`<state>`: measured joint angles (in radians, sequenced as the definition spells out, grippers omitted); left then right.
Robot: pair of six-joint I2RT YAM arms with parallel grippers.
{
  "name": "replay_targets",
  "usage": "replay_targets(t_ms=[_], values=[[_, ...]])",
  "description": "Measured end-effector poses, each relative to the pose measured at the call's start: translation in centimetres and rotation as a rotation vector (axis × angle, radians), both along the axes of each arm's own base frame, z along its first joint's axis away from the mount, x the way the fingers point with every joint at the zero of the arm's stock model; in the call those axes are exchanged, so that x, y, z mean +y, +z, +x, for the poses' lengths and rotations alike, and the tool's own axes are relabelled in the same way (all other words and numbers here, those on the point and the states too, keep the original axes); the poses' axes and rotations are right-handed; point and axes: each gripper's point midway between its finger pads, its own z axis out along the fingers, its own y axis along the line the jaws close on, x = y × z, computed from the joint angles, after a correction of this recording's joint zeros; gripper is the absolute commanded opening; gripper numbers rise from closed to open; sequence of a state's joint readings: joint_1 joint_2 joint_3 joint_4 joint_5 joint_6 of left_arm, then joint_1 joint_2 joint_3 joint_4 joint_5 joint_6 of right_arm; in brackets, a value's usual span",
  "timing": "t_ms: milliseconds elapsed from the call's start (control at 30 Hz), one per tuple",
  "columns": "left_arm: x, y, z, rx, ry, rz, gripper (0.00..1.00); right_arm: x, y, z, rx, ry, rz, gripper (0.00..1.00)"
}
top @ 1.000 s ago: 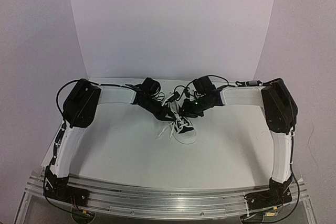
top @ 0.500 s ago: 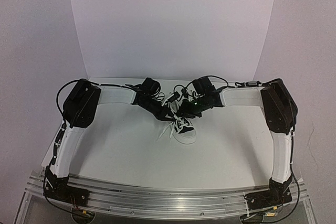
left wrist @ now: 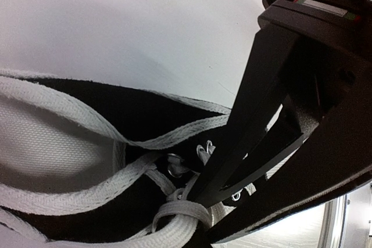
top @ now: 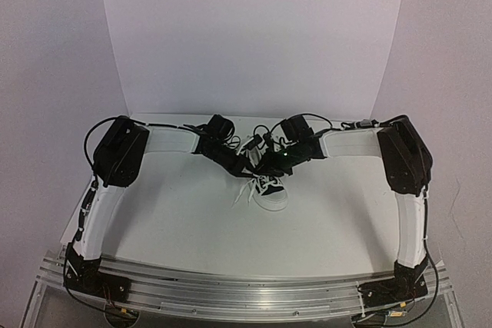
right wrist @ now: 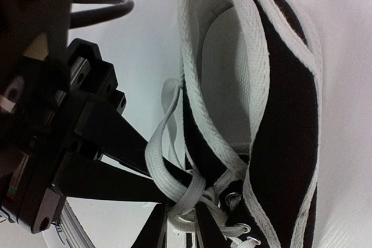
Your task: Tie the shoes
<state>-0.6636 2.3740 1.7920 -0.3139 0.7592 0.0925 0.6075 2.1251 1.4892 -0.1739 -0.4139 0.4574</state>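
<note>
While my left gripper [top: 247,167] is squeezed tight and my right gripper [top: 266,167] is part open at the long white laces [right wrist: 160,166] of the small black canvas sneaker [top: 270,187] in the middle of the white table [top: 192,224], the laces look crossed but no bow is made yet.

Arms bent inward, left hand pinched closed, right hand part open

One sneaker [top: 271,188], one lace [top: 243,193], two end effectors [top: 249,168] [top: 267,167].
</note>
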Motion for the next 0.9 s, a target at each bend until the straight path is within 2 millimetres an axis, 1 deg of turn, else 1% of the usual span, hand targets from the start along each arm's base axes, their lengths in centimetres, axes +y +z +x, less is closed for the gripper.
replay_targets(t_ms=[267,333,400,433,467,600,633,767,800,900], values=[[0.2,-0.2,0.2,0.057,0.027,-0.028,0.0,0.1,-0.7,0.0,0.032,-0.015,0.001,0.25],[0.2,-0.1,0.2,0.068,0.03,-0.042,0.0,0.0,-0.9,-0.1,0.04,-0.02,0.0,0.23],[0.2,0.0,0.2,0.08,0.035,-0.053,0.0,0.1,-1.3,-0.1,0.05,-0.023,0.0,0.16],[0.2,0.0,0.2,0.087,0.039,-0.056,0.0,0.1,-1.5,-0.2,0.056,-0.024,0.0,0.14],[0.2,-0.1,0.2,0.091,0.042,-0.06,0.0,0.2,-1.6,-0.2,0.06,-0.024,0.001,0.14],[0.4,-0.1,0.3,0.101,0.044,-0.069,0.0,0.3,-1.6,-0.2,0.071,-0.032,0.011,0.21],[0.4,-0.1,0.3,0.1,0.043,-0.069,0.0,0.3,-1.6,-0.2,0.073,-0.034,0.012,0.21],[0.5,-0.2,0.3,0.081,0.033,-0.068,0.0,0.3,-1.6,-0.2,0.078,-0.039,0.014,0.14],[0.5,-0.2,0.3,0.072,0.028,-0.067,0.0,0.3,-1.6,-0.2,0.077,-0.04,0.014,0.14],[0.4,-0.2,0.3,0.041,0.011,-0.068,0.0,0.1,-1.4,-0.3,0.071,-0.052,0.009,0.2]])
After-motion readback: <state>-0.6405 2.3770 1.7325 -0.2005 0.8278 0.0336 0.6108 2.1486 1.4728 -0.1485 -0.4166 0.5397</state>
